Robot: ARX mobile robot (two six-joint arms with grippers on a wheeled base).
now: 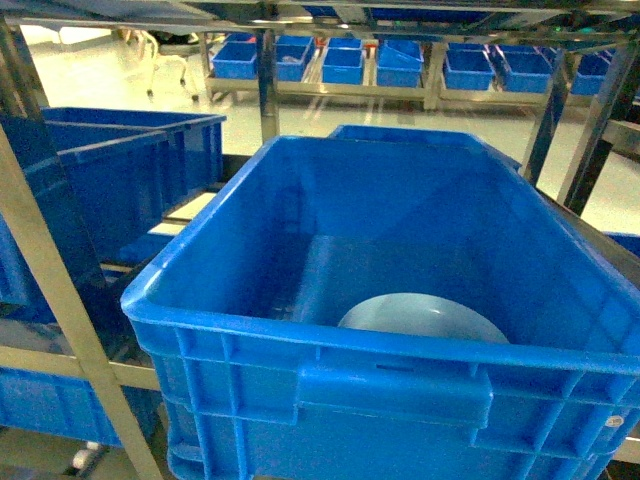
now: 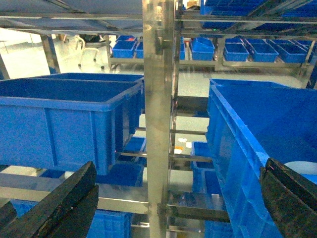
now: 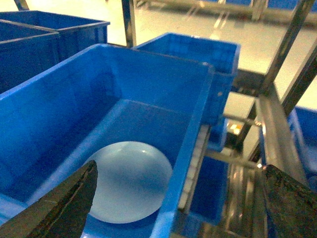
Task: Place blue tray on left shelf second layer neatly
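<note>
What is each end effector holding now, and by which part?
Nothing. Both end effectors, left and right, are open and empty; the blue tray lies untouched on the crate floor.

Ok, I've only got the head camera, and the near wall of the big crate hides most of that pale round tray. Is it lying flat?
Observer: Yes. The right wrist view shows the blue tray whole, flat on the floor of the crate.
Operator: I can't see either hand. Where's the right one?
Observer: The right hand is open in front of that crate, near its right corner, holding nothing.
Operator: And the left?
Observer: The left hand is open too, facing the steel post beside the crate.
</note>
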